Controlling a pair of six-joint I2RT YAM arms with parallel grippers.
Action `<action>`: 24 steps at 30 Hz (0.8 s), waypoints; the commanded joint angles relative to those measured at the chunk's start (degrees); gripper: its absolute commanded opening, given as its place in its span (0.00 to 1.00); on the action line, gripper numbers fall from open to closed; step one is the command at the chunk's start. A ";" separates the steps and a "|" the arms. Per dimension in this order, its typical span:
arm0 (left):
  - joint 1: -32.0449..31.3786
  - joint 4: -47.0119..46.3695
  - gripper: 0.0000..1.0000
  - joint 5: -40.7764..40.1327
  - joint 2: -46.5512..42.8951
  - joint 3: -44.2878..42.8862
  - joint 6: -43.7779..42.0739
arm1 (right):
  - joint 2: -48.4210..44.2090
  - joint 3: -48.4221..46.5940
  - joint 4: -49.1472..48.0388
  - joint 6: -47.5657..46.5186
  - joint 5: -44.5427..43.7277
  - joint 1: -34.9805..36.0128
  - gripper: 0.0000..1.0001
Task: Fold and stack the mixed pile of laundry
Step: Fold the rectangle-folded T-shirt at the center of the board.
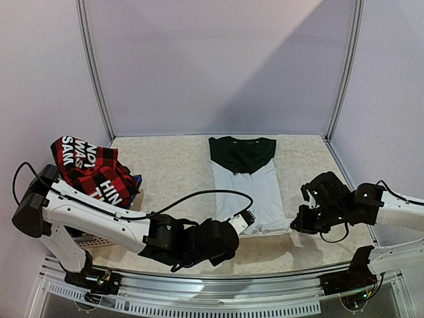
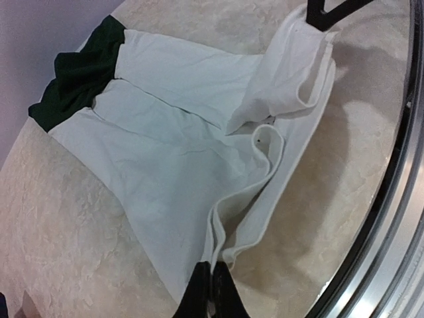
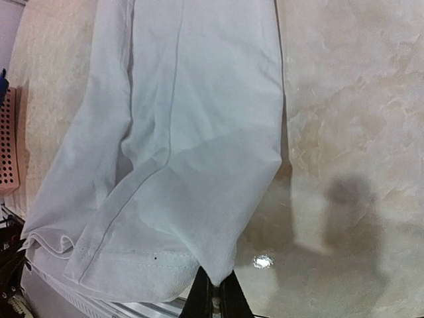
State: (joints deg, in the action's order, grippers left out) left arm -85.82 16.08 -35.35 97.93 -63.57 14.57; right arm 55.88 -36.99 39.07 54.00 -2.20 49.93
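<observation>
- The T-shirt [image 1: 246,182] lies flat in the middle of the table [image 1: 172,172]. Its green part is far away and its white part is near the arms. Its sides are folded in, so it looks like a long strip.
- I think it lies that way so the bottom edge can be lifted and laid over the green top. That would make it half as long.
- The left gripper [image 1: 246,218] pinches the near left corner of the bottom edge. Its fingers are closed tight on the cloth, with no gap that I can see.
- The right gripper [image 1: 295,225] pinches the near right corner. Its fingers are closed on the cloth too, and that corner is a bit up off the table.
- One gripper on each corner should bring the edge up straight, not crooked.
- Between the two corners the edge sags and bunches into soft folds.
- The left arm reaches low across the front of the table. It bends at the elbow and its wrist points at the T-shirt.
- The right arm comes in low from the right side.
- The rest of the pile [image 1: 93,172] sits at the left, well apart from the T-shirt.
- A red-black plaid shirt [image 1: 83,165] with white letters is on top. Something blue peeks out under it, but I can't tell what it is.
- A pinkish basket [image 3: 6,142] shows on that same side.
</observation>
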 commanded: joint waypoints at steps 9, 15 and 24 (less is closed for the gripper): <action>7.64 3.87 0.00 0.68 -1.25 -6.85 -4.65 | 5.07 -11.32 -1.37 0.00 -13.19 0.35 0.00; 11.29 4.56 0.00 1.02 -0.04 -10.17 -5.84 | 10.86 -16.77 -2.74 0.27 -19.12 0.43 0.00; 17.80 4.54 0.00 3.24 2.50 -14.13 -7.64 | 17.95 -22.60 -6.05 0.47 -27.71 -0.41 0.00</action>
State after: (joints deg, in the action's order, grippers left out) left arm -70.63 19.44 -33.69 98.15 -75.13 8.78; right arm 71.77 -57.54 35.83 54.00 -24.03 49.95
